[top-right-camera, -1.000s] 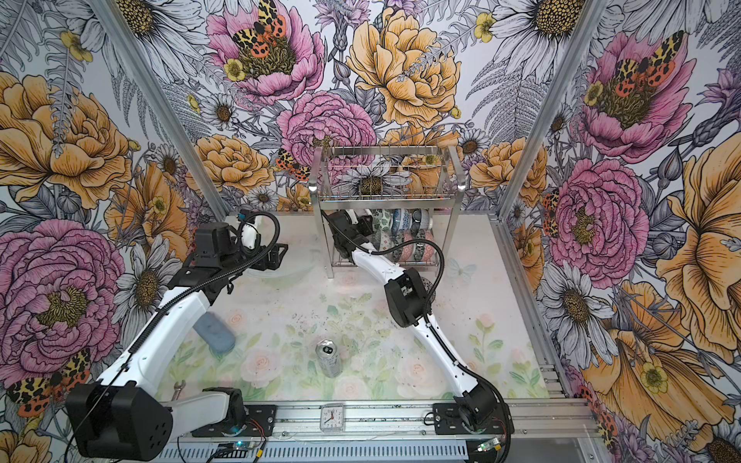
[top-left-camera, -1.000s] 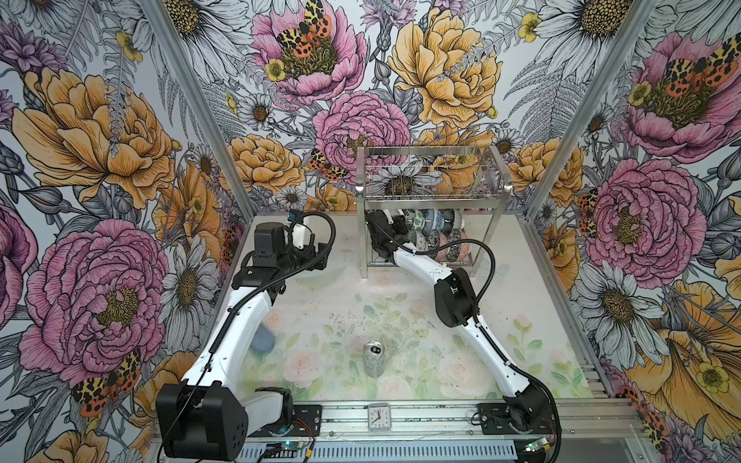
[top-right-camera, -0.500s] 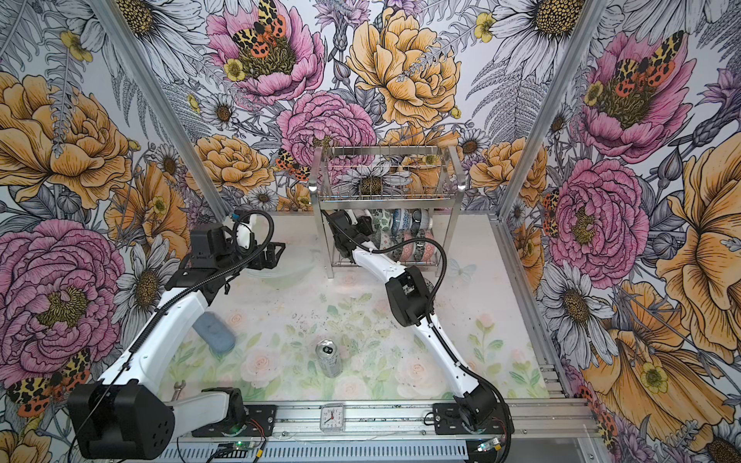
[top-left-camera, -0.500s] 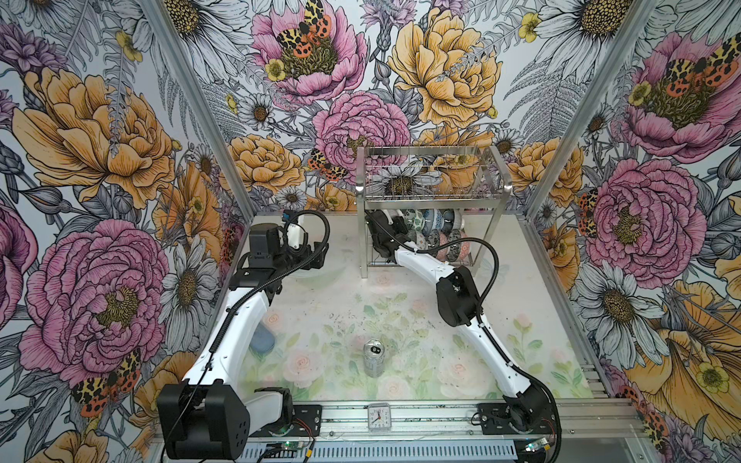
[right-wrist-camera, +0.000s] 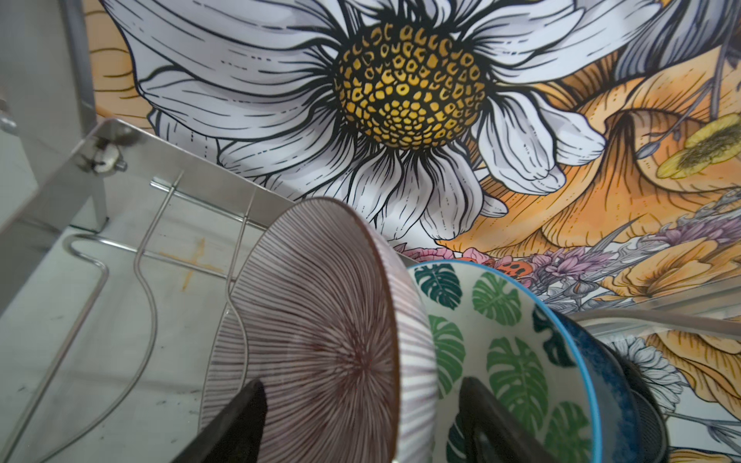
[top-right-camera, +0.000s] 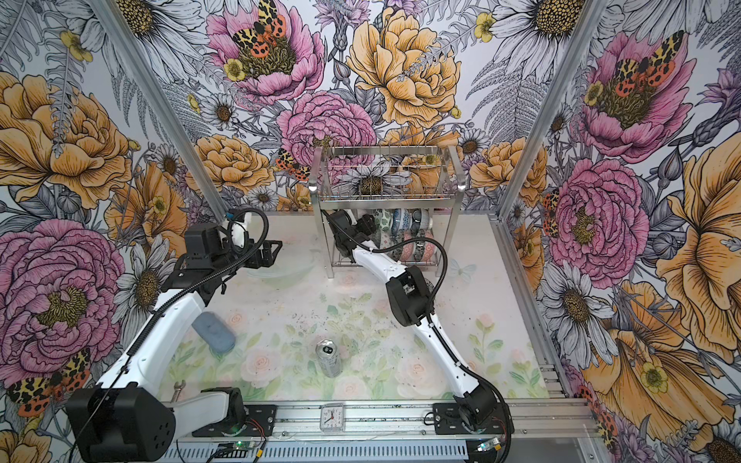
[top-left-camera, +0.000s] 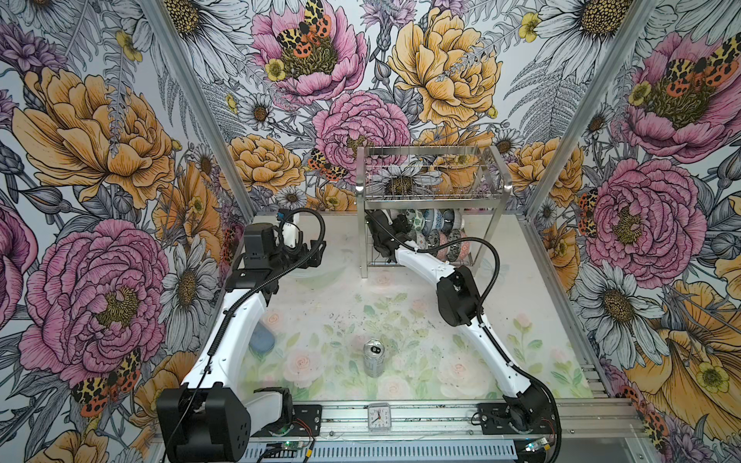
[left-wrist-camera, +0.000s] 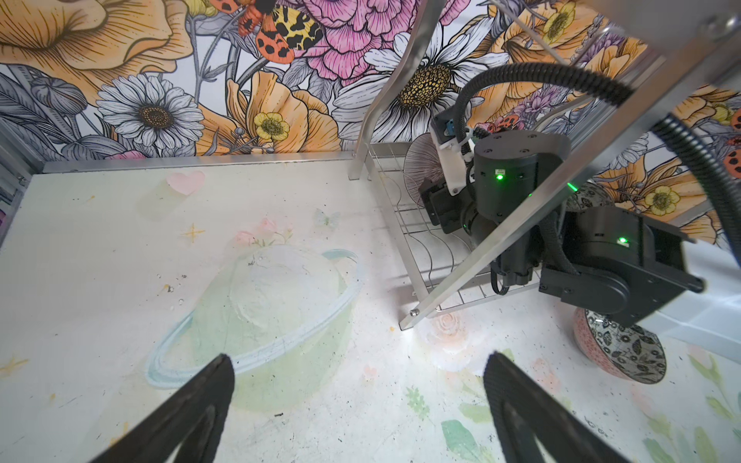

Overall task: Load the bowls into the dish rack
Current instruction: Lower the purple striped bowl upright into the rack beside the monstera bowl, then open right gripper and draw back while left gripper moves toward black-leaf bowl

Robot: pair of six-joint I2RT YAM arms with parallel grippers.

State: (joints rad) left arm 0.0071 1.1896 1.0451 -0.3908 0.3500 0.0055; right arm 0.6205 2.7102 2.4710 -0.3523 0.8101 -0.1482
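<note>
While no bowl shows on the near half of the table (top-left-camera: 333,304), you find only other items there: a clock (top-left-camera: 378,417) on the front rail, an upright drink can (top-left-camera: 374,356), and a blue-grey object (top-right-camera: 213,332) that the left arm partly covers, so you cannot identify it.

Farther in, the left tool (left-wrist-camera: 357,401) hovers over the table with its fingers spread wide and nothing between them.

Beyond it, a pink-sided bowl (left-wrist-camera: 619,348) with a black-and-white floral inside lies tilted under the right arm. The arm cuts off its upper part, and you cannot tell whether it rests in a front slot of the dish rack (top-left-camera: 433,197) or on the table beside it.

Farthest back, the right tool (right-wrist-camera: 361,383) is inside the rack's lower tier. Its fingers stand apart on either side of the rim of a striped bowl (right-wrist-camera: 320,320) and do not visibly press it. That bowl stands on edge in the wire slots, against a leaf-patterned bowl (right-wrist-camera: 501,340).

Expect glazed ceramic: rigid, fairly heavy for its size, slick, and liable to chip against steel wire or a neighbour. Take hold across the rim wall, one finger inside and one outside.

In both top views the upper basket and the arm screen the row of bowls (top-left-camera: 431,224), so you cannot count them reliably.
</note>
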